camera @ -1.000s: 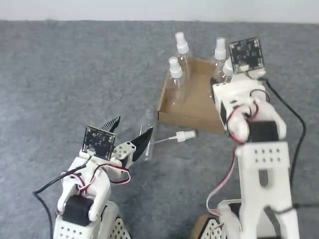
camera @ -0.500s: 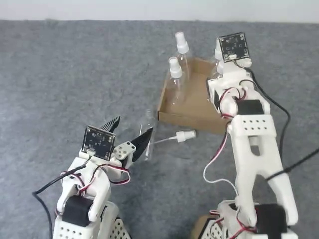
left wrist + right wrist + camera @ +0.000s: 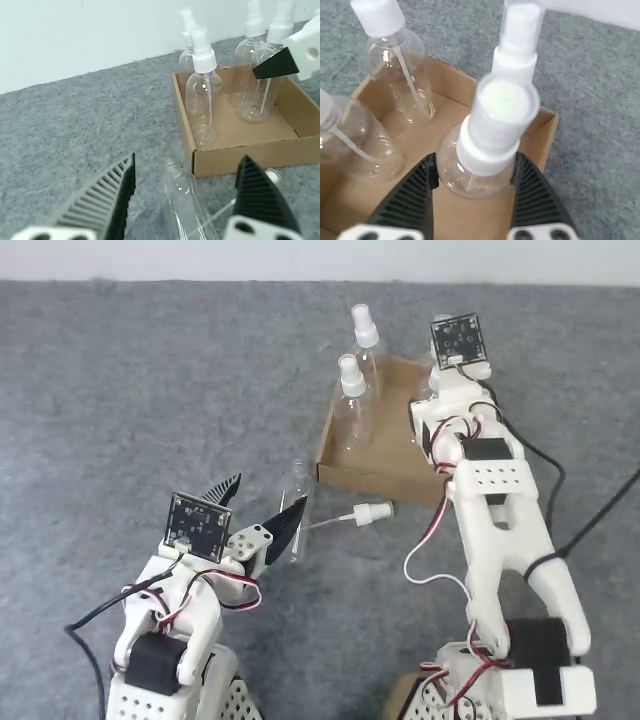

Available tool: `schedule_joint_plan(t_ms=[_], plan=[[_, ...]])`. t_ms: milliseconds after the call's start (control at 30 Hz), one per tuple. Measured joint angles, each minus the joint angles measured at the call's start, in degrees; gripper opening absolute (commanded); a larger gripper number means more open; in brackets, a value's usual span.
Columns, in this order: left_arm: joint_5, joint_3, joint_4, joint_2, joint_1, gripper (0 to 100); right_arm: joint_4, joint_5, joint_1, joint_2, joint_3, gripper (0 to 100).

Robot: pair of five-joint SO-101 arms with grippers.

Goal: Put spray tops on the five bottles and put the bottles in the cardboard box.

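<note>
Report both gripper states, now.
Left gripper: open, above the uncapped bottle lying on the carpet.
Right gripper: closed on a capped bottle inside the cardboard box.

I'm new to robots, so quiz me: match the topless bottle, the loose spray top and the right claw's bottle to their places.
1 uncapped clear plastic bottle
2 loose white spray top
3 capped clear bottle in the right claw

A upright in the brown cardboard box
B lying closest to the open left claw
C lying beside the box's outer wall

Pairs: 1-B, 2-C, 3-A
</note>
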Motion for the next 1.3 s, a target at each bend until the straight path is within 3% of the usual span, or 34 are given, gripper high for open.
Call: schedule_joint_plan(t_ms=[267, 467, 933, 1167, 1300], plan=[[0.0, 0.0, 0.0, 0.0, 0.0, 30, -1.1, 0.4, 0.0, 2.5, 0.0, 0.9], [0.0, 0.0, 0.0, 0.0, 0.0, 30, -1.1, 5.3, 0.0, 4.0, 0.0, 1.0], [0.0, 0.0, 0.0, 0.0, 0.0, 30, -1.1, 5.7, 0.0, 4.1, 0.0, 1.2], [0.0, 0.0, 0.0, 0.0, 0.0, 30, -1.1, 5.7, 0.0, 4.1, 0.0, 16.2], [0.0, 0.0, 0.0, 0.0, 0.0, 30, -1.1, 5.7, 0.0, 4.1, 0.0, 16.6]])
